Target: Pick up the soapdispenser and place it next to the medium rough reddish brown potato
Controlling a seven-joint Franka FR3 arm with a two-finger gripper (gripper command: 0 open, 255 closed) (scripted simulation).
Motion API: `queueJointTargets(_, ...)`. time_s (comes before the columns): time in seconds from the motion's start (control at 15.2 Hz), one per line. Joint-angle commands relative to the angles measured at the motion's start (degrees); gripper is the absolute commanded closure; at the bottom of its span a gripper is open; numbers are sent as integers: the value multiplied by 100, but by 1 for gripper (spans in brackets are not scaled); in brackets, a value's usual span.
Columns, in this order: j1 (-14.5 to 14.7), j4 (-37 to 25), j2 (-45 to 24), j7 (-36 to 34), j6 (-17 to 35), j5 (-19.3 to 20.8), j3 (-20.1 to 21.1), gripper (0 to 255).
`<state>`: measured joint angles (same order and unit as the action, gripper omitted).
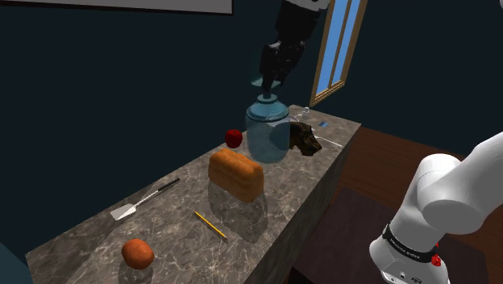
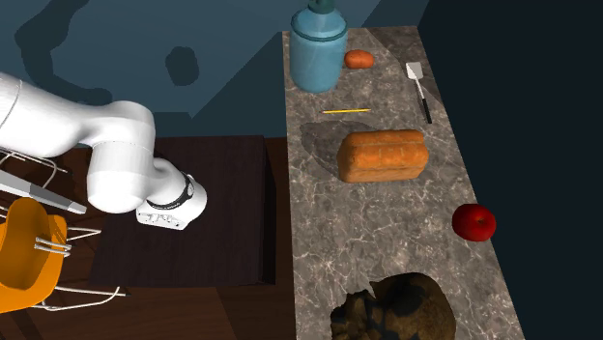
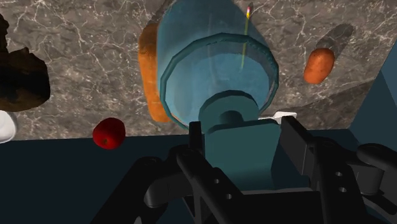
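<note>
The soap dispenser [image 1: 268, 133] is a see-through blue bottle with a teal pump top. It hangs in the air above the marble counter [image 1: 173, 234], over the bread loaf end. My gripper [image 1: 272, 79] is shut on its pump neck from above. In the wrist view the fingers [image 3: 194, 137] clasp the teal neck, with the gripper [image 3: 245, 137] over the bottle body [image 3: 216, 70]. The reddish-brown potato [image 1: 138, 252] lies at the counter's near end in the shoulder view, well away from the bottle. It also shows beyond the dispenser [image 2: 319, 48] as the potato [image 2: 359, 59], and past the bottle as the potato [image 3: 318, 65].
A bread loaf [image 1: 235, 174] lies mid-counter, a red apple [image 1: 234, 138] behind it, a dark lumpy object [image 1: 306, 139] at the far end. A yellow pencil [image 1: 209, 223] and a spatula [image 1: 143, 200] lie between loaf and potato. An orange chair [image 2: 29, 241] stands on the floor.
</note>
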<state>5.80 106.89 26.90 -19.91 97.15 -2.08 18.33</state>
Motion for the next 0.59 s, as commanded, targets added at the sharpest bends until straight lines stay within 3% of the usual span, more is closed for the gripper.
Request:
queueJointTargets(0.0, 33, 61, -142, -281, 214, 17, 244, 255)
queueJointTargets(0.53, 83, -158, -1108, -1383, 863, 392, 1194, 255)
